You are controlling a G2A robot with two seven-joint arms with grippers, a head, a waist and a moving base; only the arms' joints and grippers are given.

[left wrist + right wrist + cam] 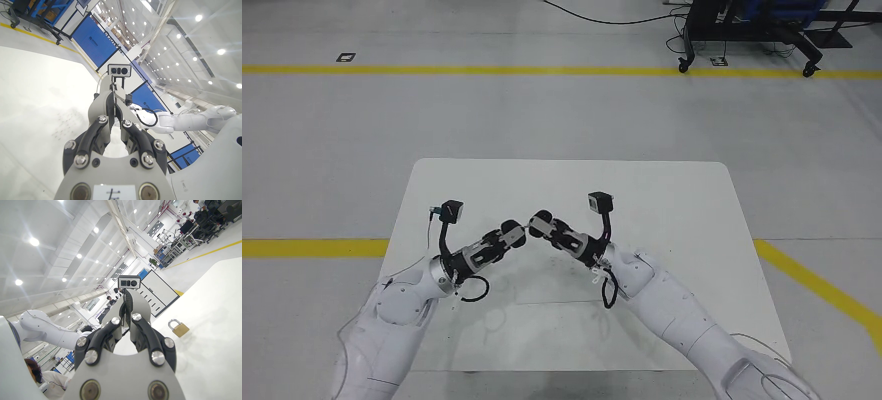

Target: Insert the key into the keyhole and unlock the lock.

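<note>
Your right claw [125,296] is nearest the lens. Its fingers are pressed together along their full length, with no gap between the pads. The left claw [114,89] is the same, fingers together at the tips. From above, the two claws meet almost tip to tip over the middle of the worktop [672,190]. Whether either pair of fingers pinches a key between the pads, I cannot tell; anything held there is too thin to make out.

The padlock [178,329] is not what the coming move turns on. It lies flat on the worktop, near the right claw and off to one side of its fingers, not ahead of the tips. Its shackle [173,322] looks closed. The long axis, shackle to base, runs slanted to the line of the fingers, with the shackle end turned toward the claw and the brass end away. I cannot see the face that carries the keyhole.

In my judgement the right arm is the nearer one. Expect to open its claw by the left claw's tips, not swing it down to the lock.
</note>
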